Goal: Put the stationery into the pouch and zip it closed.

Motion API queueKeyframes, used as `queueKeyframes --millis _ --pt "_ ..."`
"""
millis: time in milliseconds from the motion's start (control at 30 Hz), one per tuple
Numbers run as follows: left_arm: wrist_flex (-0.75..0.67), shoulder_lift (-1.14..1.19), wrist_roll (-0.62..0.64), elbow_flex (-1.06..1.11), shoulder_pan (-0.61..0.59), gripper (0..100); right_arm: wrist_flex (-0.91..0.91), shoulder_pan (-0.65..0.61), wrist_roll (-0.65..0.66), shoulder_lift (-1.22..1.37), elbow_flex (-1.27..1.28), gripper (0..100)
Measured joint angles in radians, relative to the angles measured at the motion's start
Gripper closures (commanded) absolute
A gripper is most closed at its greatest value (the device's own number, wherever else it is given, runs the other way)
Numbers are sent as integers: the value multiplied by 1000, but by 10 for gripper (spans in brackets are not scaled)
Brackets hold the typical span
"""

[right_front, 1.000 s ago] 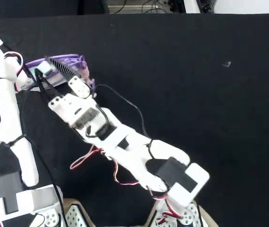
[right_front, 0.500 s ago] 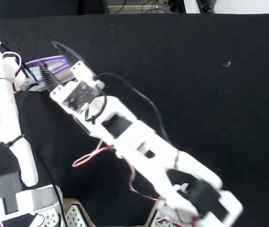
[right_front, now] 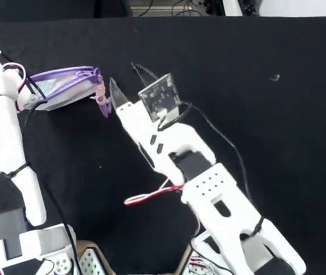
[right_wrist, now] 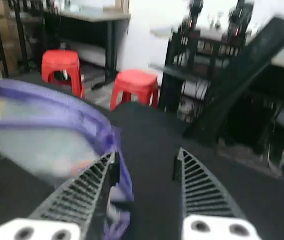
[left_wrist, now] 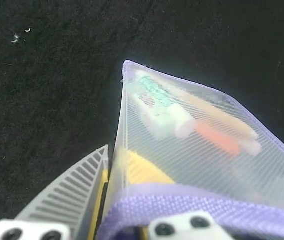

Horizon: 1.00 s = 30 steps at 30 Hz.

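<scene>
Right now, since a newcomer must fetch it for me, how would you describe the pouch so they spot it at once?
On the black table, look to the far left, where the left gripper grips one end. The pouch is the soft thing among hard white arms: see-through, purple-edged, with coloured stationery inside.

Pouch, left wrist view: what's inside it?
Through the clear pouch wall: a white item with green marks and a long orange stick. The purple zip band covers whatever lies under it.
</scene>
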Motion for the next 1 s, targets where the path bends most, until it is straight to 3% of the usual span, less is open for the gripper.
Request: queueKeyframes --millis 267,467,633,833,900,1000 --pt "0 0 0 0 0 970 -304 -29 -2 83 178 828" --pt "0 0 0 0 0 970 -411 -104 -11 215 172 828" --pt "0 0 0 0 0 970 -509 -106 -117 344 120 828" --pt "0 0 0 0 0 970 -569 -72 -140 503 6 829" --pt "0 0 0 0 5 970 -569 -72 -140 540 -31 858" --pt "0 0 0 0 6 970 -569 -74 -140 562 -44 994"
